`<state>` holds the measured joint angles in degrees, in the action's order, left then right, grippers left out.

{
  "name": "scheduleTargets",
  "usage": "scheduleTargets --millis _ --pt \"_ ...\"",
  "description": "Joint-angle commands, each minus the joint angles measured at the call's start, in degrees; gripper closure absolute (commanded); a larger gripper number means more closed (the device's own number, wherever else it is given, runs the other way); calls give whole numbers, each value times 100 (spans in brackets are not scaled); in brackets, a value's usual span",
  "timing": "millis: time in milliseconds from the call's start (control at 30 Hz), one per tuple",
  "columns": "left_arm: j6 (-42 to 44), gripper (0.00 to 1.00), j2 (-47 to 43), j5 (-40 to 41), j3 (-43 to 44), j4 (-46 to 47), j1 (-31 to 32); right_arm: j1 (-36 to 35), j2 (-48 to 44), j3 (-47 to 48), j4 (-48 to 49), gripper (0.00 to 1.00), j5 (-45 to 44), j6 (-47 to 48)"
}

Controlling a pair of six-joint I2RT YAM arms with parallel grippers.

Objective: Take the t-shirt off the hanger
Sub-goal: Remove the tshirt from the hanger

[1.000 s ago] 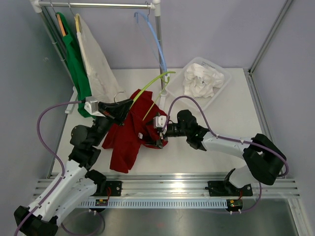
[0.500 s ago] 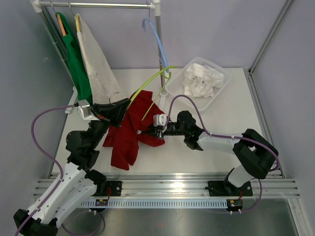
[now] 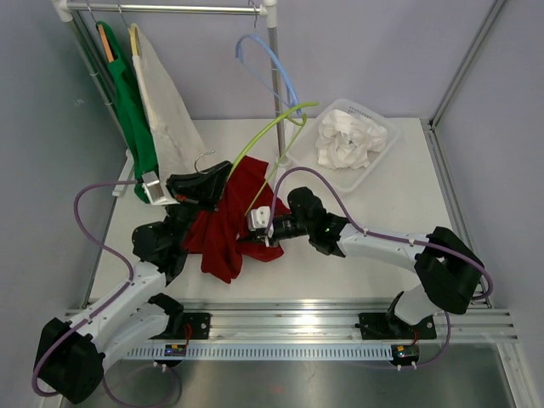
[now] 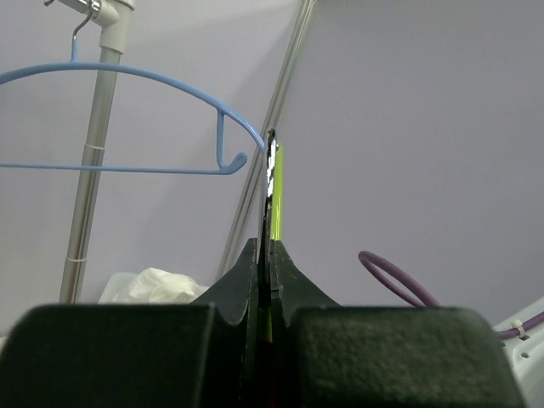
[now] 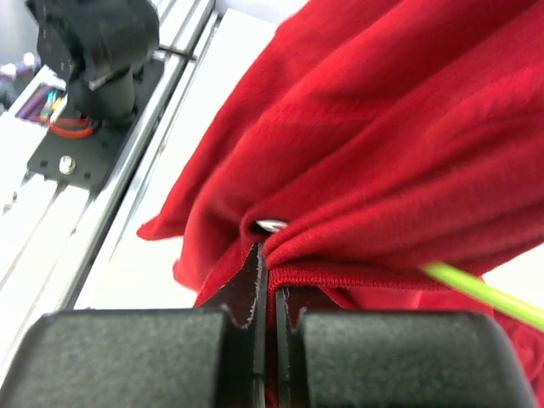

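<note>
The red t-shirt hangs bunched on a yellow-green hanger and trails onto the table. My left gripper is shut on the hanger near its metal hook and holds it tilted above the table. In the left wrist view the green rod runs up from between the shut jaws of the left gripper. My right gripper is shut on the shirt's lower right edge. The right wrist view shows the ribbed red hem pinched in the right gripper, with the hanger's green rod beside it.
A clothes rail at the back left carries a green garment, a cream garment and a swinging bare blue hanger. A white basket with white cloth stands at the back right. The rail's post rises behind the shirt.
My right gripper has closed on the shirt's hem and shifted left. The left arm has moved the hanger slightly up and right. The blue hanger has swung.
</note>
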<state>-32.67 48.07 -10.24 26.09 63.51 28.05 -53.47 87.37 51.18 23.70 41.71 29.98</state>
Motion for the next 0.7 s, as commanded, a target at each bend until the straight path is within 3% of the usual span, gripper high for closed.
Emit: scheduleTargets --millis 0,433,667 --pt "173 100 53 602 616 1814 -10 -67 -160 375 -1322 100 162 552" --pt "709 100 97 1314 977 2351 -10 -67 254 920 -2274 100 -102 817" --pt "849 100 -588 1217 777 1341 -10 -58 -175 517 -2011 100 -645 747"
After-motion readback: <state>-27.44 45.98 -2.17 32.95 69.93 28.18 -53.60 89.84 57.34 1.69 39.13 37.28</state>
